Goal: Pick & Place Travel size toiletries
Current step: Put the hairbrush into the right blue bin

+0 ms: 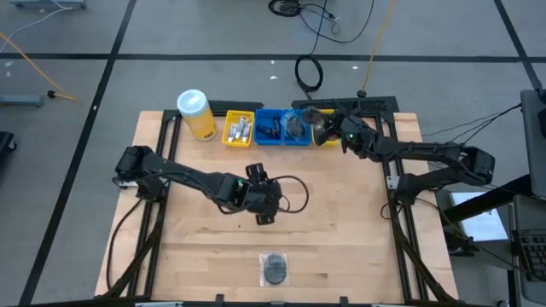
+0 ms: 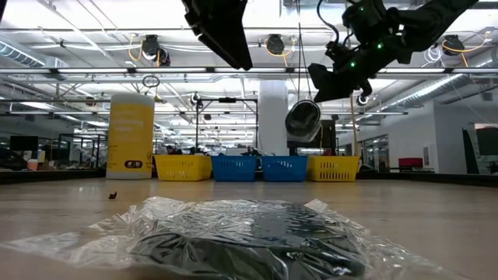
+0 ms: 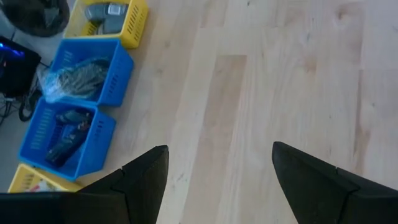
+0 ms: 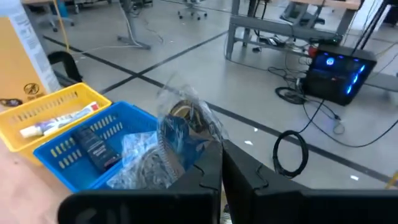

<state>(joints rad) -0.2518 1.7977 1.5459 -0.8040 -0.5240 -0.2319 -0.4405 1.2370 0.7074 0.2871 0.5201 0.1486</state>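
Note:
My right gripper [image 1: 331, 130] is over the far row of bins, shut on a clear bag holding a dark round puff [image 2: 302, 120]. The bag hangs in the air above the bins. My left gripper [image 1: 264, 213] hovers open over the bare middle of the table, with nothing between its fingers [image 3: 149, 180]. A second clear bag with a dark round item [image 1: 275, 268] lies flat near the table's front edge. In the bins sit white tubes [image 4: 59, 121], dark bottles [image 4: 93, 149] and bagged dark items [image 3: 78, 76]. My right gripper pinches the clear bag at its edge [image 4: 208, 146] between its two shut fingers. The fingers come roughly level from the table's right side. The bag with the puff hangs past and below the fingertips, clear of the bins and the table.
Along the far edge stand a yellow bin [image 1: 239, 128], two blue bins [image 1: 270, 128] [image 1: 296, 130] and another yellow bin [image 2: 334, 167]. A tall yellow canister with a white lid [image 1: 196, 113] stands to their left. Bare wood lies between the bins and the front bag.

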